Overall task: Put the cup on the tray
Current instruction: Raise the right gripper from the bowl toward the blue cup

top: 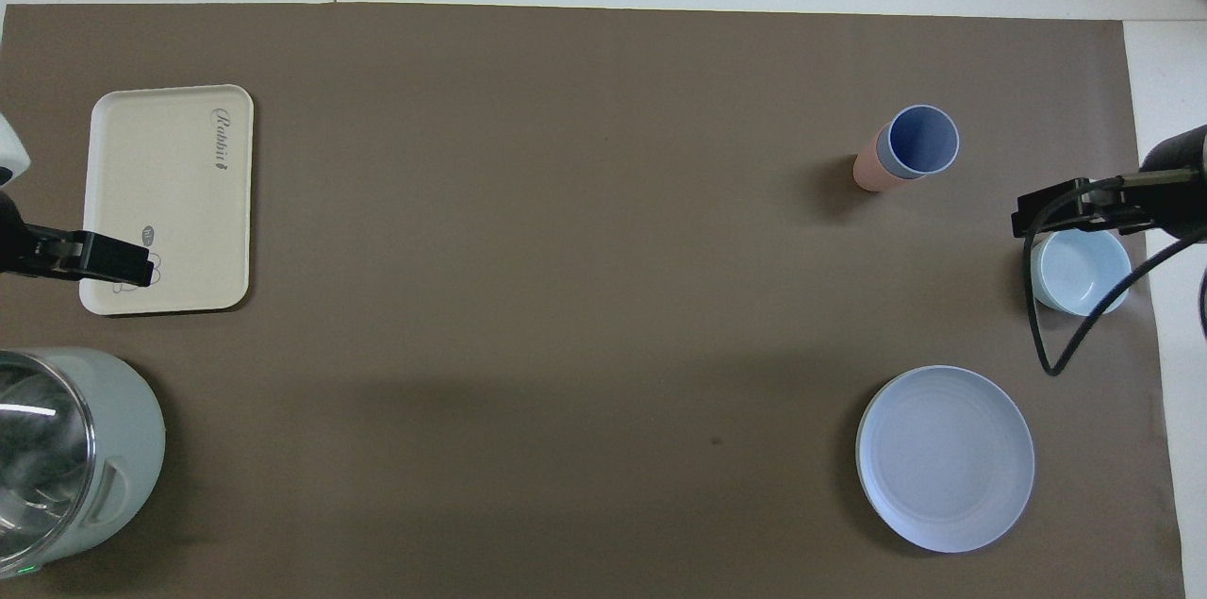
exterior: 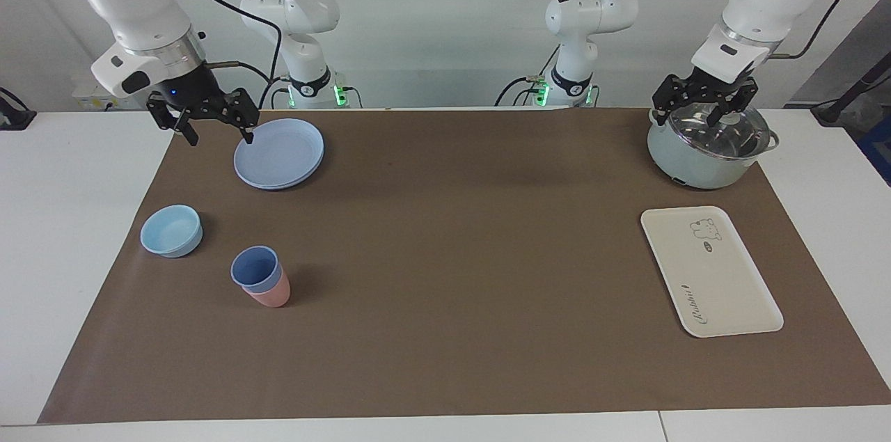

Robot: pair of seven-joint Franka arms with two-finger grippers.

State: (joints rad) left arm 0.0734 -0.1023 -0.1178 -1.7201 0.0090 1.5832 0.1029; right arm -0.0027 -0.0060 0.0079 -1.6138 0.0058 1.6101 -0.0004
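Note:
The periwinkle-blue cup [exterior: 255,268] stands upright, nested inside a salmon-pink cup [exterior: 270,296], on the brown mat toward the right arm's end; it also shows in the overhead view [top: 922,141]. The cream-white tray [exterior: 710,271] with the bear drawing lies empty toward the left arm's end, and shows in the overhead view [top: 170,193]. My right gripper [exterior: 217,134] is open and empty, raised over the mat's edge near the light-blue bowl [exterior: 280,153]. My left gripper [exterior: 689,115] is open and empty, raised over the tray.
A squat light-blue bowl [exterior: 171,231] sits near the mat's edge at the right arm's end, beside the nested cups. The pale green pot with a glass lid stands nearer to the robots than the tray. Brown mat [exterior: 452,254] covers the white table.

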